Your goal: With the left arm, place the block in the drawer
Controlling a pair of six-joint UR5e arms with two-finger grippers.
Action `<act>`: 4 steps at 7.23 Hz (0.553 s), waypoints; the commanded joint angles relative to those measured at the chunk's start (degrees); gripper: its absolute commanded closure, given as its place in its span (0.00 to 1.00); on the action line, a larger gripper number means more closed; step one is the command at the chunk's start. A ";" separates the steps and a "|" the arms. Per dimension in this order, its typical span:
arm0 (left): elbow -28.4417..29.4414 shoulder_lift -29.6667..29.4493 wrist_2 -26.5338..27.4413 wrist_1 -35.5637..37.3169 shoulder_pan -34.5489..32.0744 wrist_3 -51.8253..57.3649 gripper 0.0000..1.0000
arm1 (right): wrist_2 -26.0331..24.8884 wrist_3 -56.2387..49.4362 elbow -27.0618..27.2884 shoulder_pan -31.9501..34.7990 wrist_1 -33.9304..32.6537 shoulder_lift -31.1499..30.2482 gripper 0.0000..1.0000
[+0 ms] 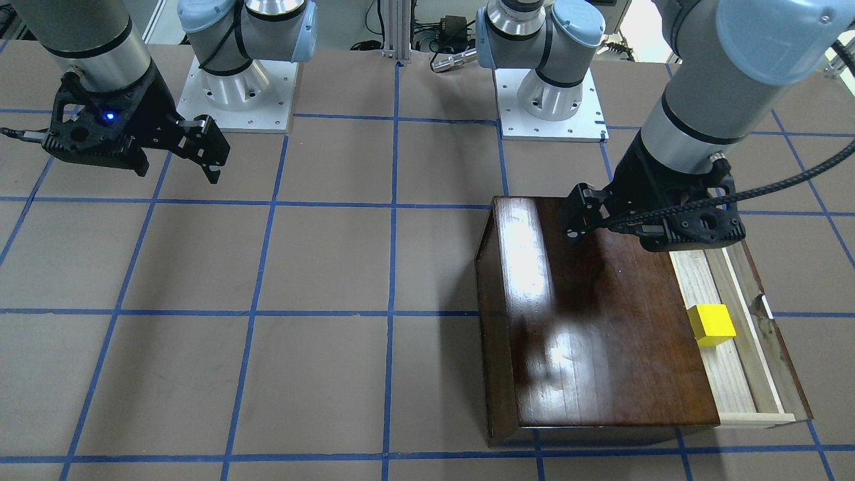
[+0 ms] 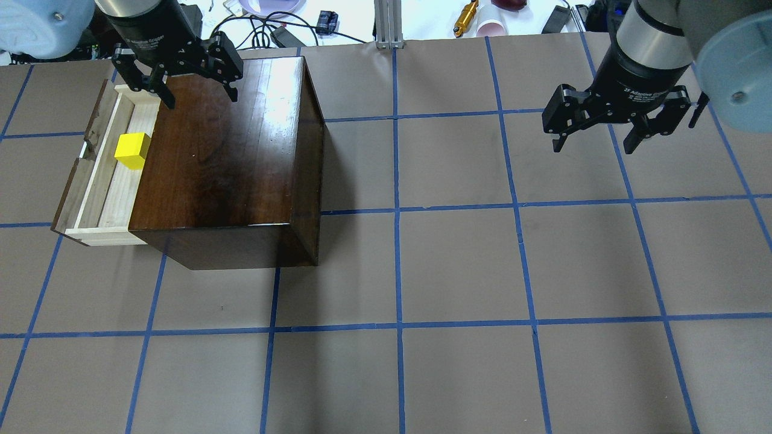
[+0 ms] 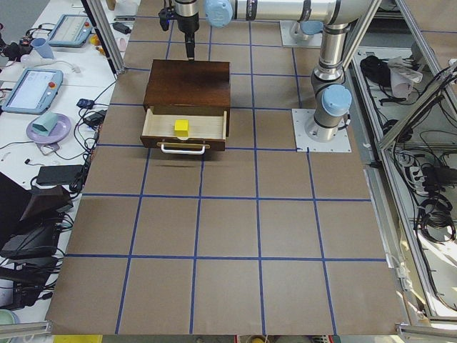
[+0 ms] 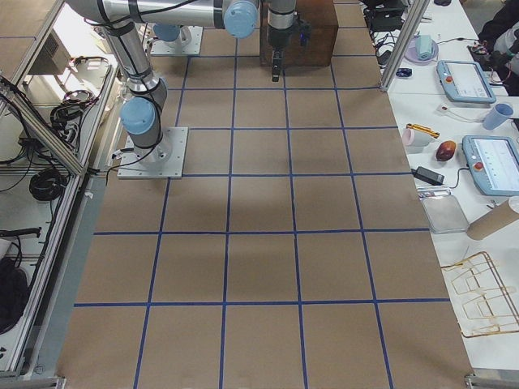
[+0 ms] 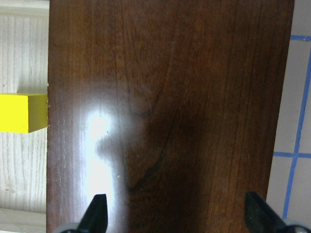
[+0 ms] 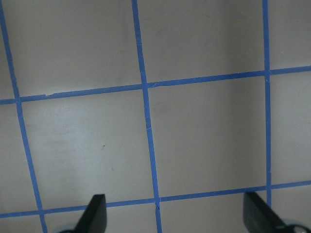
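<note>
The yellow block (image 2: 132, 150) lies in the pulled-out pale-wood drawer (image 2: 102, 187) of the dark-brown box (image 2: 223, 150). It also shows in the front view (image 1: 711, 325), the left side view (image 3: 181, 126) and the left wrist view (image 5: 22, 113). My left gripper (image 2: 196, 96) is open and empty above the box's top, near its back edge, apart from the block. In the left wrist view its fingertips (image 5: 97, 213) frame the box top. My right gripper (image 2: 594, 140) is open and empty, above bare table far to the right.
The drawer's dark front panel (image 2: 69, 193) faces the table's left end, with a handle (image 3: 184, 149). Blue tape lines grid the brown table (image 2: 458, 265). Arm bases (image 1: 240, 87) stand at the robot's side. Cables and small items (image 2: 467, 17) lie beyond the far edge.
</note>
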 commanded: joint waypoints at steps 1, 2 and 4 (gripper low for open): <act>-5.43 2.87 -0.40 0.06 -0.68 -0.44 0.00 | 0.00 0.00 -0.03 0.01 0.00 0.00 0.00; -6.76 4.63 0.21 -0.81 -0.42 0.35 0.00 | 0.00 0.00 -0.03 -0.07 0.00 0.00 0.00; -9.93 6.84 -0.14 -0.57 0.19 0.44 0.00 | 0.00 0.00 -0.03 0.01 0.00 0.00 0.00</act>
